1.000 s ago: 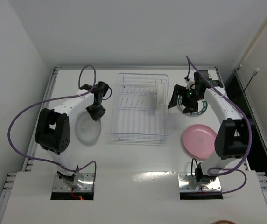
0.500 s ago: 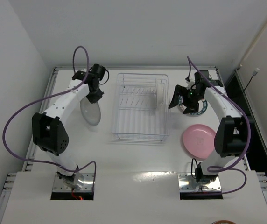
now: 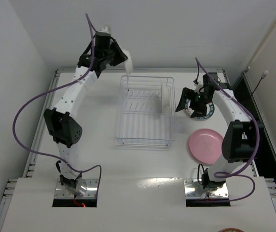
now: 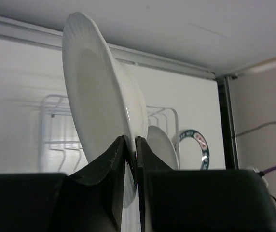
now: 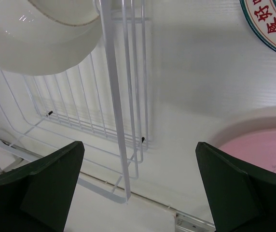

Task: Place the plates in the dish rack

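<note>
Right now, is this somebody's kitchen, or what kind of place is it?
Probably a robot test bench, not a kitchen: a left arm and a right arm bolted to a bare white table, plain walls around it, and just a rack and some plates set out.

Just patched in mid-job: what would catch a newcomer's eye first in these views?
The left gripper stands out: it is high over the dish rack's far left corner, clamping a pale plate upright by its rim. On the right, the open right gripper hovers by the teal-rimmed plate, with the pink plate flat on the table nearer the arm bases.
</note>
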`<control>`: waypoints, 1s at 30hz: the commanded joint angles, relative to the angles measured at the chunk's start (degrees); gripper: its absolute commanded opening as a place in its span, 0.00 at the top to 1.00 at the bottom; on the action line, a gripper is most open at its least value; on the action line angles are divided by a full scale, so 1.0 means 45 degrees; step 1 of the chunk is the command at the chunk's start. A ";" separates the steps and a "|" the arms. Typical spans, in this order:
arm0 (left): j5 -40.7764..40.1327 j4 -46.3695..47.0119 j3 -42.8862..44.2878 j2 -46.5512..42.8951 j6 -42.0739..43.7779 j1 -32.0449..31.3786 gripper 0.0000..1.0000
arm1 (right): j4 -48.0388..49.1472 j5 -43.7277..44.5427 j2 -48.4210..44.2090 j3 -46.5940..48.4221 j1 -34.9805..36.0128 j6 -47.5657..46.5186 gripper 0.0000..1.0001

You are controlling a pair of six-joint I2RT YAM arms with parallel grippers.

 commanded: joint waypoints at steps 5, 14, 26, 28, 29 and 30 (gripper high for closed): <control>0.4765 0.3065 0.1864 0.2380 0.0211 -0.1200 1.00 | 0.0131 -0.0019 -0.0582 -0.0129 -0.0184 -0.0095 0.00; 0.4963 0.3067 0.1709 0.3067 0.0327 -0.2002 1.00 | 0.0131 -0.0019 -0.0584 -0.0246 -0.0301 -0.0212 0.00; 0.3734 0.2949 0.1045 0.2150 -0.0160 -0.2119 1.00 | 0.0131 -0.0019 -0.0468 -0.0363 -0.0301 -0.0329 0.00; 0.3616 0.3261 0.1045 0.2149 -0.0335 -0.2119 1.00 | 0.0131 -0.0019 -0.0466 -0.0363 -0.0301 -0.0329 0.00; 0.3615 0.3262 0.1045 0.2033 -0.0472 -0.2119 1.00 | 0.0131 -0.0019 -0.0466 -0.0363 -0.0301 -0.0329 0.00; 0.3480 0.3262 0.1045 0.2031 -0.0473 -0.2119 1.00 | 0.0131 -0.0019 -0.0466 -0.0363 -0.0301 -0.0329 0.00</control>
